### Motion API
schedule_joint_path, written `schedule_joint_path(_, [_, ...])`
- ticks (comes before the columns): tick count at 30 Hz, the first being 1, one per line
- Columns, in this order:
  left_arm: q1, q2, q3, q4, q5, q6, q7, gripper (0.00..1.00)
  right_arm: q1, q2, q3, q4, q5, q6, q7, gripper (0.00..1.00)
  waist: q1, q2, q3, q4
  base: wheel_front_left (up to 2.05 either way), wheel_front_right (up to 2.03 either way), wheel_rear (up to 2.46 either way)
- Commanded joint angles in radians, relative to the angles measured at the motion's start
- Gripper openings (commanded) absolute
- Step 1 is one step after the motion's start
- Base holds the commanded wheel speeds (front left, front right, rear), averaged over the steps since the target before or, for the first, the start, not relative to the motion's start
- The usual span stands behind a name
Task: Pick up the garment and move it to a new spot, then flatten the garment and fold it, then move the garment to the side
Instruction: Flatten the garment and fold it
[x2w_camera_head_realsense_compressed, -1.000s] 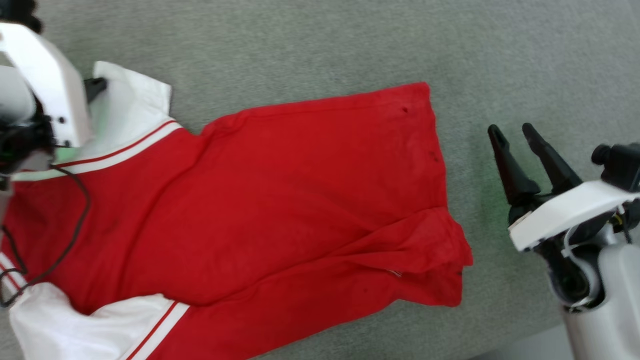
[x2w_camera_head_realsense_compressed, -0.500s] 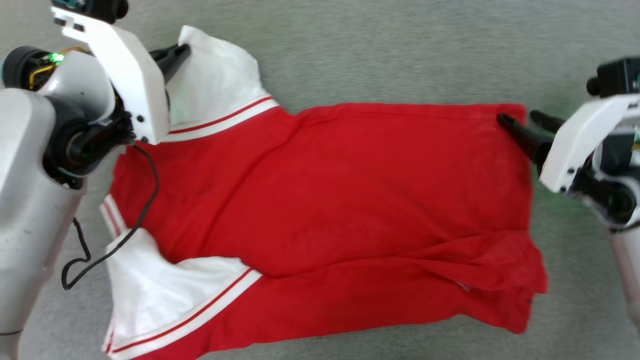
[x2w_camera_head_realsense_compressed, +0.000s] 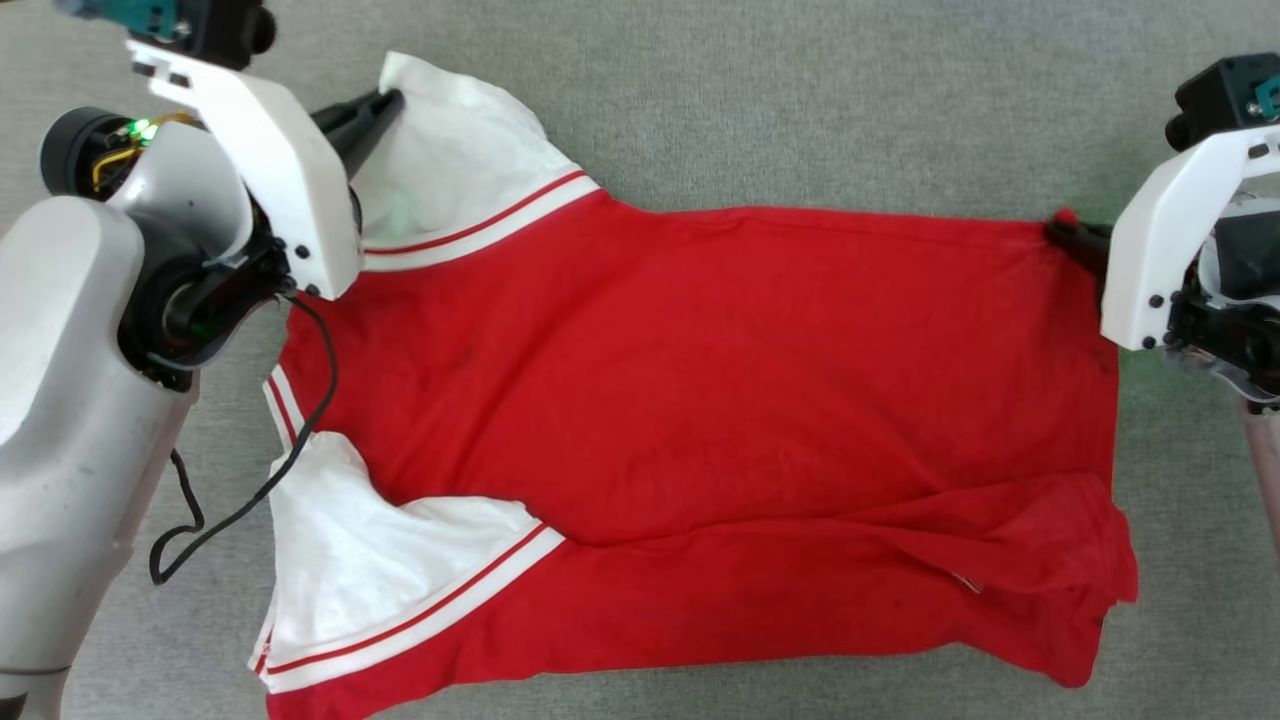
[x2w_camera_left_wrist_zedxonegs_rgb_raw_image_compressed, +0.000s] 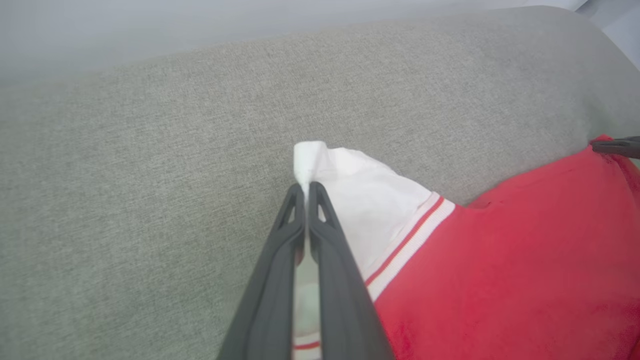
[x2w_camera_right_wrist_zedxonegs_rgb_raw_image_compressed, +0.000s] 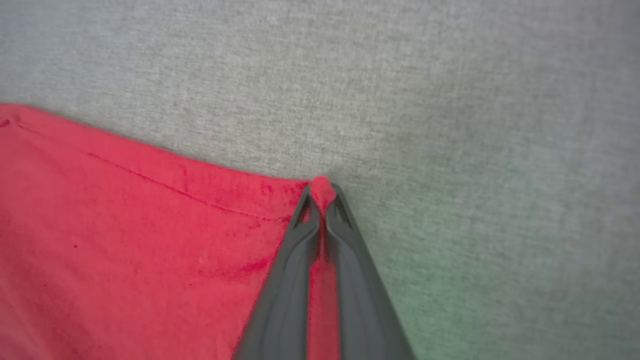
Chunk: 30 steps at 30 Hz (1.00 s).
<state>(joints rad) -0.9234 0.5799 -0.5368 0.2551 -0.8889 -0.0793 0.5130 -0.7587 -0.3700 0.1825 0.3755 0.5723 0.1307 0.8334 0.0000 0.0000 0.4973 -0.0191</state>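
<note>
The red jersey (x2w_camera_head_realsense_compressed: 700, 400) lies spread on the grey fabric surface (x2w_camera_head_realsense_compressed: 800, 100) between both grippers. The left gripper (x2w_camera_left_wrist_zedxonegs_rgb_raw_image_compressed: 306, 186) pinches the far-left white sleeve tip, and the right gripper (x2w_camera_right_wrist_zedxonegs_rgb_raw_image_compressed: 320, 192) pinches the far-right hem corner (fingers clamped tight). The left arm (x2w_camera_head_realsense_compressed: 80, 350) hides the jersey's left edge.

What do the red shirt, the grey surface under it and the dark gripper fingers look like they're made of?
The shirt: soft matte knit, probably cotton or polyester; it creases and drapes. The grey surface: matte woven upholstery-like cloth, its flecked weave showing. The gripper fingers: dark moulded plastic or rubber, with cut-outs near the tips.
</note>
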Motion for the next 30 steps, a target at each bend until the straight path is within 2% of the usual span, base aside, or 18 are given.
schedule_joint_path(1, [0.013,-0.001,0.008,-0.001,0.002,-0.003,-0.013,0.0,0.011,0.015,0.002,-0.009,-0.005,0.0,-0.01,0.0,0.0,0.0,-0.013,0.0,0.0,0.0,0.0])
schedule_joint_path(9, [0.162,0.033,0.067,-0.068,-0.021,0.038,-0.139,0.0,0.102,0.003,-0.089,-0.141,-0.035,0.0,-0.118,0.0,0.0,0.0,-0.105,0.012,0.0,0.0,0.0])
schedule_joint_path(19, [0.565,0.093,0.131,-0.242,-0.069,0.159,-0.268,0.0,0.367,0.04,-0.148,-0.248,-0.034,0.0,-0.284,0.0,0.0,0.0,-0.221,0.02,0.0,0.0,0.0])
schedule_joint_path(26, [0.796,0.07,0.128,-0.262,-0.141,0.212,-0.292,0.0,0.555,0.072,-0.164,-0.228,-0.006,0.0,-0.356,0.0,0.0,0.0,-0.266,0.016,0.0,0.0,0.0])
schedule_joint_path(30, [0.871,0.041,0.117,-0.226,-0.178,0.211,-0.298,0.0,0.622,0.087,-0.147,-0.188,-0.003,0.0,-0.382,0.0,0.0,0.0,-0.284,0.007,0.0,0.0,0.0])
